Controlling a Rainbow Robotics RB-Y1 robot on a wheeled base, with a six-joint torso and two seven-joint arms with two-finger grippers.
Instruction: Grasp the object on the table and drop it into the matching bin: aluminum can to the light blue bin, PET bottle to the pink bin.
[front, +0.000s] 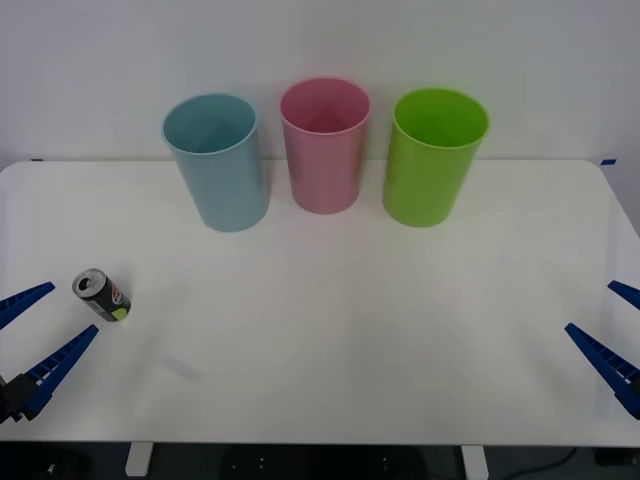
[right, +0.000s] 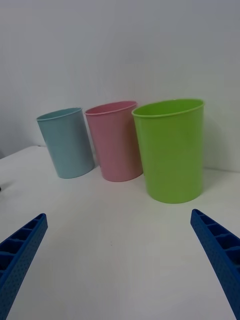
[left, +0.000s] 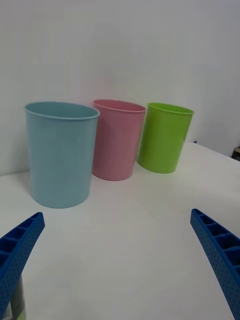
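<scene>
Three plastic bins stand upright in a row at the far side of the white worktop (front: 330, 330): the light blue bin (front: 218, 165) on the left, the pink bin (front: 324, 145) in the middle and a lime green bin (front: 430, 160) on the right, each close beside the next. The broad stretch of worktop between the bins and the near edge is bare.

The aluminum can (front: 103, 296) stands upright near the left edge, silver top up, its red-white-blue logo and yellow-green patch facing the near side. It is well apart from the bins, nearer than the light blue bin and to its left.

The left end effector (front: 40, 325) hovers at the near left corner with its blue ribbed fingers spread wide; the can sits just beyond the fingertips, roughly in line with the gap between them. In the left wrist view the can shows just behind one finger.

The right end effector (front: 625, 335) hangs at the near right edge, fingers likewise spread, far from the can.
</scene>
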